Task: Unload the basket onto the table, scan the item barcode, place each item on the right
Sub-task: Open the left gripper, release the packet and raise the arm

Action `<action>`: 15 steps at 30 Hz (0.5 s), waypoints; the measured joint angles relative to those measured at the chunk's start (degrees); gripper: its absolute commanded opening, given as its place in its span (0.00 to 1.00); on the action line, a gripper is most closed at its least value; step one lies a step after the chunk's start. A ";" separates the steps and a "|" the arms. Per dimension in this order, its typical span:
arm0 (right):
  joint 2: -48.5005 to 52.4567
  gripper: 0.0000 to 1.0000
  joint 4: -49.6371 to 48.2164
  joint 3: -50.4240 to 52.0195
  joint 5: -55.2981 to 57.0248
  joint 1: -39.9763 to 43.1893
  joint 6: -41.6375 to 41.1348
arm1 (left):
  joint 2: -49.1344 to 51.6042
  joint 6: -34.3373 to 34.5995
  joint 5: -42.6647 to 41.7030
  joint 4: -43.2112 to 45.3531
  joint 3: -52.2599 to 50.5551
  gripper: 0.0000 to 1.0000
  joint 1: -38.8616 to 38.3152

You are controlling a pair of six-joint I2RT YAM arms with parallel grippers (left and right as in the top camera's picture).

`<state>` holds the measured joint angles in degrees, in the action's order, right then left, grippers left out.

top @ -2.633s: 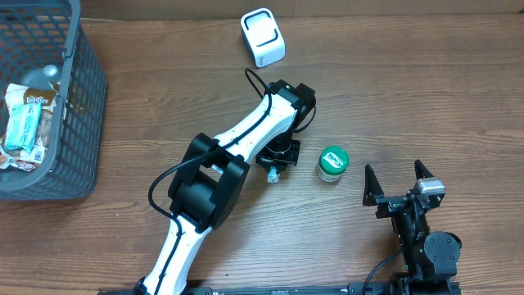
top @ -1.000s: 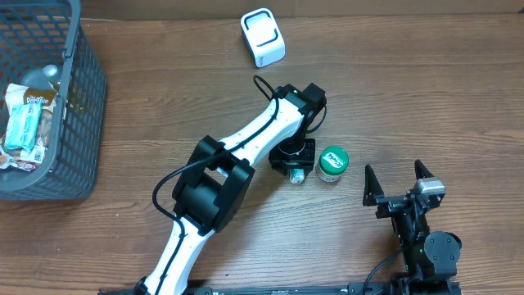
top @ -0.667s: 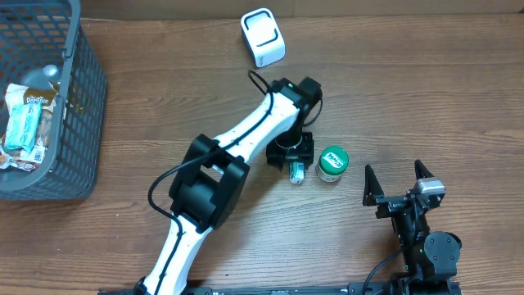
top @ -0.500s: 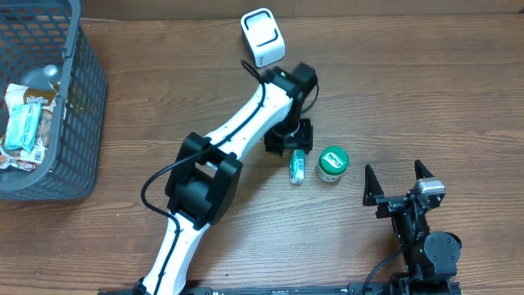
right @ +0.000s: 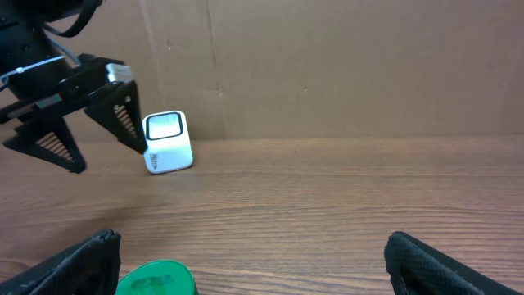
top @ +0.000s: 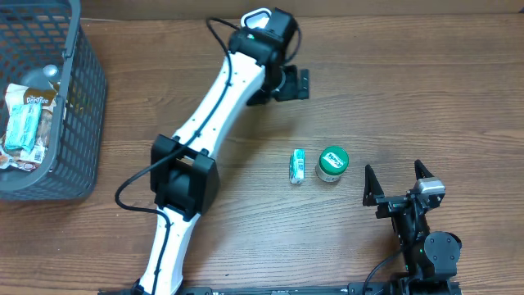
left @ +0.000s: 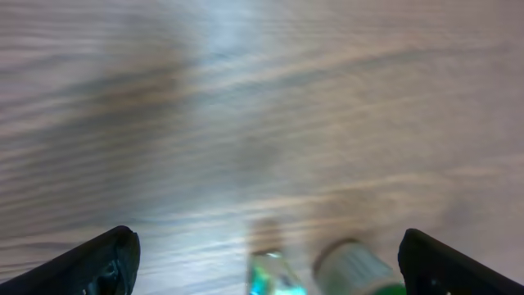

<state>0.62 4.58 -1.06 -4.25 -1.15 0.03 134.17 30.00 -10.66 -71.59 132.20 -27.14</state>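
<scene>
The item, a small teal-and-white pack (top: 297,166), lies flat on the wooden table, just left of a green-lidded jar (top: 333,163). Nothing holds it. My left gripper (top: 301,83) hangs open and empty far behind it, close to the white scanner (top: 258,18), which the arm partly covers. The left wrist view is blurred; the pack (left: 274,280) and jar (left: 354,266) show at its bottom edge, between the spread fingers (left: 98,262). My right gripper (top: 393,168) rests open at the front right. Its camera sees the jar lid (right: 155,280), the scanner (right: 168,141) and the left gripper (right: 74,115).
A dark grey mesh basket (top: 82,98) with several packaged goods stands at the far left. A brown cardboard wall (right: 327,65) closes off the back of the table. The left arm (top: 213,115) stretches diagonally across the middle.
The left gripper opened and let the pack go beside the jar. It then swung away toward the back, up to the scanner. The right arm stayed still.
</scene>
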 measured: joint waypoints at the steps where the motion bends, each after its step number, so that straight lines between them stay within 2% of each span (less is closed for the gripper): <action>1: 0.02 1.00 0.02 0.00 0.00 0.00 0.00 | 0.00 0.00 0.33 0.02 0.00 1.00 0.63; 6: 0.00 1.00 0.04 0.00 0.00 0.00 0.00 | 0.00 0.00 1.66 0.02 0.00 1.00 3.19; 15: 0.02 1.00 0.02 0.00 -0.02 0.00 0.00 | 0.00 0.00 1.92 0.00 0.00 1.00 3.13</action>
<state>0.64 4.60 -1.06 -4.27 -1.15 0.03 134.17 30.00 -8.73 -71.59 132.20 -24.01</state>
